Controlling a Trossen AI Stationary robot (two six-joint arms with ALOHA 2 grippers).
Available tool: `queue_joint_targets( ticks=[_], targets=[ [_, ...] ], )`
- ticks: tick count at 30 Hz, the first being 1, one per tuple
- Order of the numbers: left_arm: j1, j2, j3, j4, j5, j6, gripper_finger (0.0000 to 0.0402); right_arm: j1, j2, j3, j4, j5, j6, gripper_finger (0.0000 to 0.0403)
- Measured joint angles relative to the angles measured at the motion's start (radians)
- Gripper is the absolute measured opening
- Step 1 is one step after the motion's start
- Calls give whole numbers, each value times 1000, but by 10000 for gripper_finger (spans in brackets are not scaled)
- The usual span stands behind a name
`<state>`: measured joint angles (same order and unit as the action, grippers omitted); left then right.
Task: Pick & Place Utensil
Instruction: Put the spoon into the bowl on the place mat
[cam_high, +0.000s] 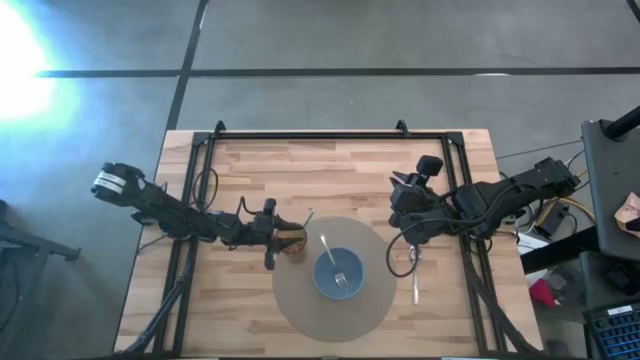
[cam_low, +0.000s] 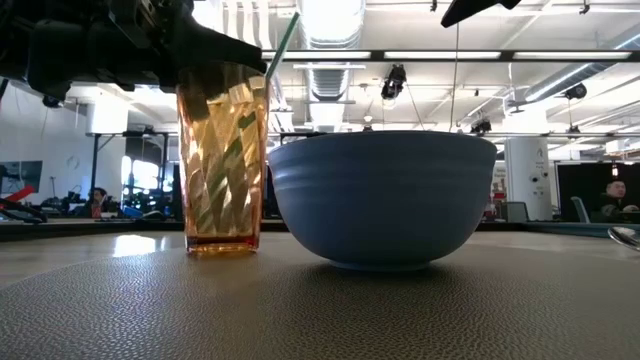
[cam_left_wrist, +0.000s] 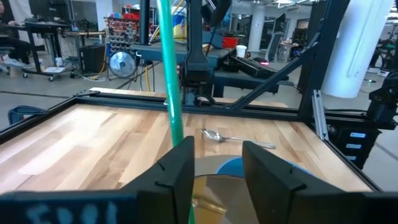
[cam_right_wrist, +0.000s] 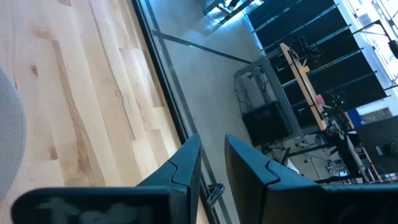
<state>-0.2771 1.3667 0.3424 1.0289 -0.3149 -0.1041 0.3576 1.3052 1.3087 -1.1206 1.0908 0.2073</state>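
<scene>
- The spoon (cam_high: 415, 283) lies on the bare wooden table (cam_high: 250, 170) just right of the round grey mat (cam_high: 300, 310), its handle running toward the near edge; the left wrist view shows it (cam_left_wrist: 231, 138) resting flat beyond the blue bowl (cam_left_wrist: 239, 167).
- The right gripper (cam_high: 412, 248) hangs over bare table beyond the spoon's far end; in its own view its dark fingers (cam_right_wrist: 186, 165) stand a narrow gap apart, with only the floor and the table's black frame showing between their tips.
- A fork (cam_high: 333, 262) rests inside the blue bowl, which sits on the mat right of centre.
- An amber ribbed tumbler (cam_low: 222, 160) stands just left of the bowl on the mat, a green straw (cam_low: 280, 45) leaning out of it.
- The left gripper (cam_high: 280, 240) is at the tumbler; its fingers (cam_left_wrist: 177, 168) are a little apart near the rim, the straw rising beside one.
- No label or brand on the utensils can be read.
- A person (cam_low: 617, 193) sits far off in the room.
</scene>
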Motion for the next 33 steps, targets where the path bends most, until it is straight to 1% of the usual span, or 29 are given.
queue_joint_targets(
  ticks=[7,15,28,33],
  targets=[
    [-1,-42,-4,-23,0,-2,157,0,0,0,0,0,2,68],
    [0,-102,-4,-93,-1,-1,158,0,0,0,-1,0,2,68],
    [0,-158,-3,-102,-1,32,158,0,-1,0,-2,0,-1,68],
    [0,-207,-2,-153,-1,50,158,0,-2,18,-6,0,1,68]
  ],
)
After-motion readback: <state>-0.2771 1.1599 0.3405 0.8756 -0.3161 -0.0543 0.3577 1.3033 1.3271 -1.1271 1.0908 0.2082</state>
